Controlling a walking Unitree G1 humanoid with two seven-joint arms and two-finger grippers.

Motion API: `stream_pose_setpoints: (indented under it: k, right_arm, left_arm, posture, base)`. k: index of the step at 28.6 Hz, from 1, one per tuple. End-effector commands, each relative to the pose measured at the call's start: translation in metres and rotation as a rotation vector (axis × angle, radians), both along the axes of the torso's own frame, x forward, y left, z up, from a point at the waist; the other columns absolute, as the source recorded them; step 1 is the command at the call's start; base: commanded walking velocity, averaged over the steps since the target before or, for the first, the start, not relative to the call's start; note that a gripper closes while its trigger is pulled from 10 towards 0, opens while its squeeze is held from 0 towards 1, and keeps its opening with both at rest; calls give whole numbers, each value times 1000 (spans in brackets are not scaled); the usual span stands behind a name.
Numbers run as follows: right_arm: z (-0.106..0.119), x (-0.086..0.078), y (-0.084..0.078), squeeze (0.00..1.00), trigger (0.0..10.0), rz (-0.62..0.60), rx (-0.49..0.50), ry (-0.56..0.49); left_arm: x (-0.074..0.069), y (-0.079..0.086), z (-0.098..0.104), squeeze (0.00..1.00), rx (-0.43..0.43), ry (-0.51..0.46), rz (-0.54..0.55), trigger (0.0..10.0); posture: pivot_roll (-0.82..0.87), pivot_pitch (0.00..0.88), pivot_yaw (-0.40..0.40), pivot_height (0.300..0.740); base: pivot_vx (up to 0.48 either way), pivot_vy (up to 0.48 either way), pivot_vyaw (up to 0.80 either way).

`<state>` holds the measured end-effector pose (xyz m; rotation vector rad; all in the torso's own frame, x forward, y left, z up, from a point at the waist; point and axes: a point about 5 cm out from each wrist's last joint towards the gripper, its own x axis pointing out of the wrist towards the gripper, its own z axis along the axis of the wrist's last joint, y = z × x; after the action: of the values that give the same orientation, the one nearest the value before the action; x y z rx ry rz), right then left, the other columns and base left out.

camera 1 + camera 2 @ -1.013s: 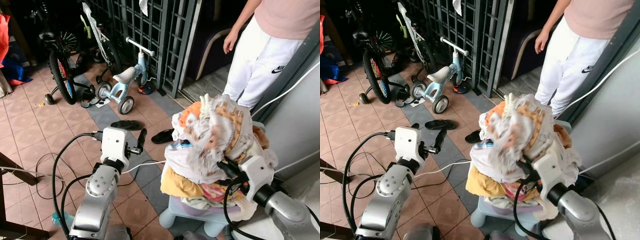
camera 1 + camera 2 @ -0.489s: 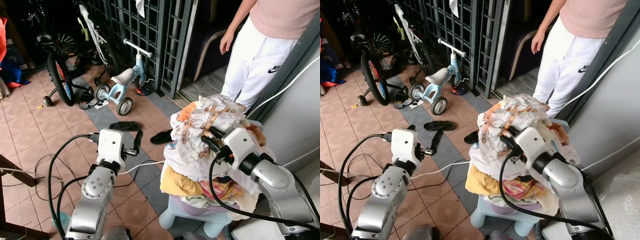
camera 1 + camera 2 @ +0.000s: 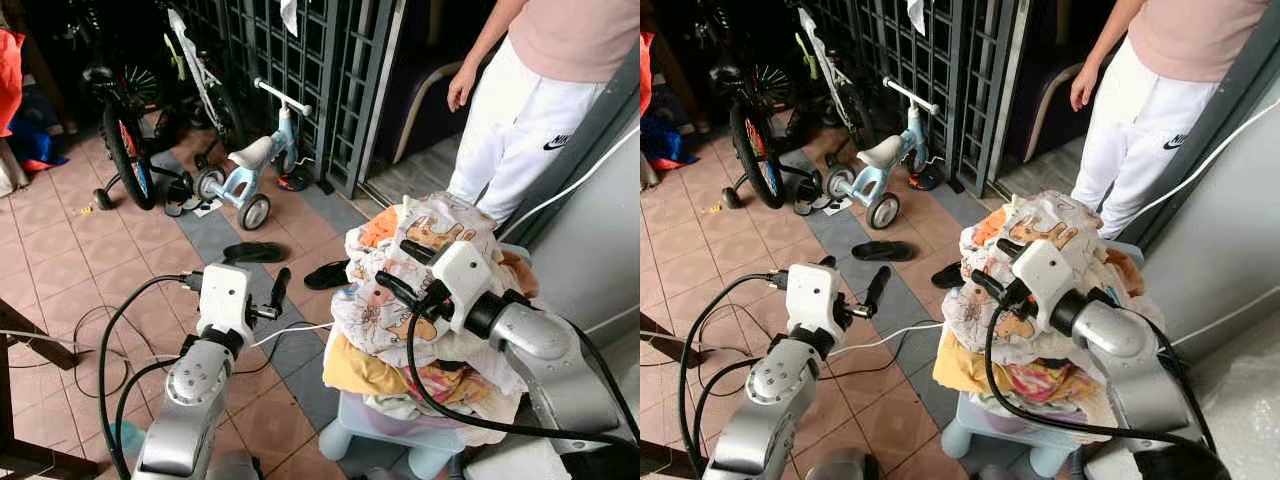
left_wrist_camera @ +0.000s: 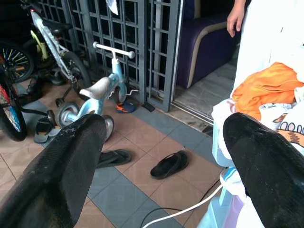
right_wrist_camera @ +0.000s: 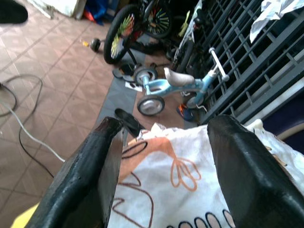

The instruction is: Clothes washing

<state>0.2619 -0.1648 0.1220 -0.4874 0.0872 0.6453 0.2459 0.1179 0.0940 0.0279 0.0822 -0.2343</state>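
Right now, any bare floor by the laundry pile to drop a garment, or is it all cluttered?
Free: tiles between the left gripper and the laundry pile, bordered by the white cable and black slippers. Also pink tiles at far left, past the black cables. Crowded: by the gate, around the blue tricycle and bicycle. Right gripper is over the pile.

The two eye views look forward and down from the robot's head, sharing nearly the whole scene: the tiled floor, the laundry pile and the small blue tricycle, shifted slightly sideways between them; the left wrist view sits low and close behind its own fingers, facing the tricycle and the metal grille; the right wrist view hovers just above the patterned cloth, facing the same tricycle and the bicycle wheel.
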Motion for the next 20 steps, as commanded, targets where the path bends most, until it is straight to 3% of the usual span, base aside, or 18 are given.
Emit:
stream_pose_setpoints:
  k: [1, 2, 3, 5, 6, 7, 8, 20]
  right_arm:
    - [-4, -1, 4, 1000, 10000, 21, -56, -13]
    - [-11, -4, 7, 1000, 10000, 52, -82, 8]
    - [-30, -11, 4, 1000, 10000, 56, -120, 98]
    - [-38, -13, 2, 1000, 10000, 51, -134, 136]
    - [-47, -17, -1, 271, 9647, 56, -168, 170]
    - [-47, -17, -1, 271, 9647, 56, -168, 170]
    - [-53, -18, -4, 0, 235, 44, -181, 197]
    - [-51, 4, -18, 0, 0, -167, -204, 82]
  left_arm:
    - [1, 0, 2, 0, 2, -4, -3, 10000]
    - [0, 0, 2, 0, 4, -2, -2, 10000]
    - [-1, 2, 2, 0, 6, -1, 3, 10000]
    - [-1, 3, 2, 0, 6, -2, 5, 10000]
    - [-1, 4, 3, 0, 8, -3, 6, 10000]
    - [-1, 4, 3, 0, 8, -3, 6, 10000]
    - [-1, 5, 3, 0, 11, -4, 8, 10000]
    - [2, 5, 6, 0, 18, -12, -1, 10000]
  posture:
    - [38, 0, -36, 740]
    - [42, 0, -36, 740]
    - [51, 0, -39, 740]
    - [53, 0, -38, 740]
    - [55, 0, -37, 740]
    - [55, 0, -37, 740]
    - [55, 0, -35, 740]
    - [57, 0, -22, 740]
  base:
    - [0, 0, 0]
    - [0, 0, 0]
    - [0, 0, 0]
    - [0, 0, 0]
    - [0, 0, 0]
    - [0, 0, 0]
    - [0, 0, 0]
    - [0, 0, 0]
